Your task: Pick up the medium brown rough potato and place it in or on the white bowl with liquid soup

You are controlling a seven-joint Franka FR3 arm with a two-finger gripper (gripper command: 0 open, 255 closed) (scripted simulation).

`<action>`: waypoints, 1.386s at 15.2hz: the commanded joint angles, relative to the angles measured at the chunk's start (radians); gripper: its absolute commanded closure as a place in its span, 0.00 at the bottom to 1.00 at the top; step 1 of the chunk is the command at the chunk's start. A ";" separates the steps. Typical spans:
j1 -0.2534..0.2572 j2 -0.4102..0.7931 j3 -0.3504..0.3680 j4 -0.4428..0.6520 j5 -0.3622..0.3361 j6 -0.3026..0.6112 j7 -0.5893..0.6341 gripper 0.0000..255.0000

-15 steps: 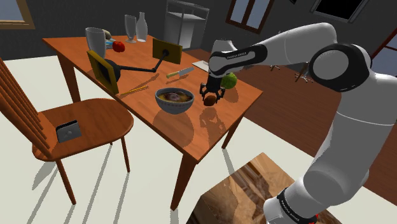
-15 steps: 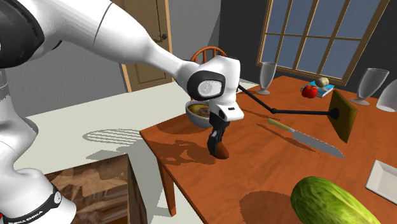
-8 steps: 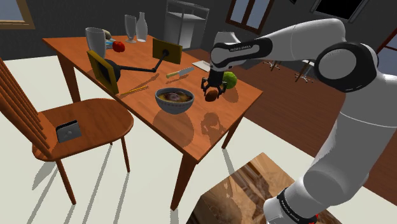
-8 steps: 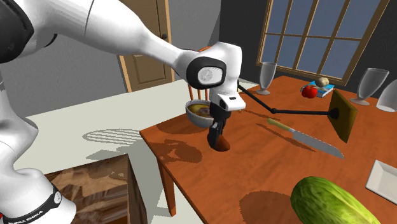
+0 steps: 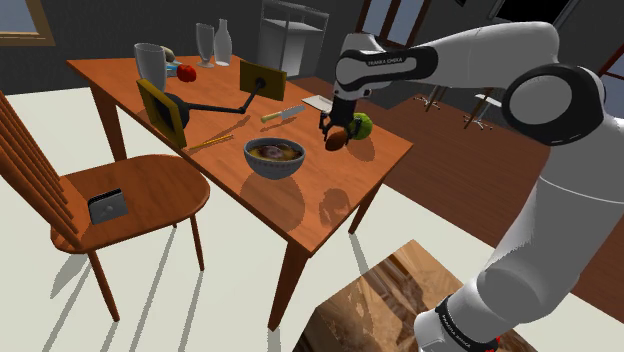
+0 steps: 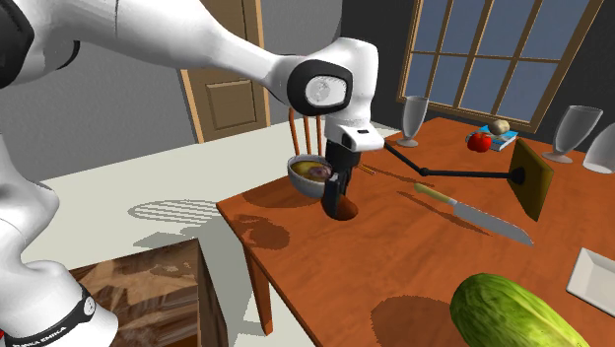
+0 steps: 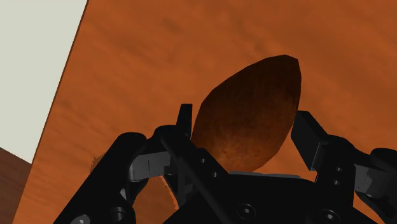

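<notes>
The white arm (image 5: pixel 480 45) reaches from its stand (image 5: pixel 390 300) at the shoulder view's lower right, up and left over the near right part of the surface (image 5: pixel 330 190). In the second exterior view the arm (image 6: pixel 197 39) comes in from the upper left and bends down over the near left corner of the surface (image 6: pixel 414 256).

A wooden chair (image 5: pixel 130 190) stands on the pale floor at the shoulder view's left, beside the surface.

A big green cucumber (image 6: pixel 512 311) lies at the near right edge in the second exterior view. In the shoulder view it (image 5: pixel 362 125) sits just behind the jaws.

The pale grey bowl (image 5: pixel 274 160) holds brownish soup and stands near the middle of the surface's near edge in the shoulder view. In the second exterior view the bowl (image 6: pixel 307 177) lies just behind the jaws.

A knife (image 6: pixel 473 215) lies flat to the right of the arm, well apart from the bowl.

The black jaws point down and are closed narrowly on the brown potato (image 7: pixel 251 114), gripping it on both sides. The potato (image 5: pixel 337 138) hangs above the surface, to the right of the bowl and apart from it. Its shadow falls on the wood below. In the second exterior view the potato (image 6: pixel 341 205) shows under the jaws.
</notes>
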State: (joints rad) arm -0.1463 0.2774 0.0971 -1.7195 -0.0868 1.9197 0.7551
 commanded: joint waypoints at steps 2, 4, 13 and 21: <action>0.001 -0.010 0.001 0.028 0.002 -0.039 -0.002 1.00; 0.001 -0.015 0.001 0.048 0.003 -0.064 -0.004 1.00; 0.002 -0.030 0.002 0.149 0.007 -0.179 -0.011 1.00; 0.087 0.009 0.051 0.227 0.000 -0.226 0.118 1.00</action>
State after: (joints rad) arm -0.0721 0.2650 0.1422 -1.5209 -0.0836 1.7017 0.8538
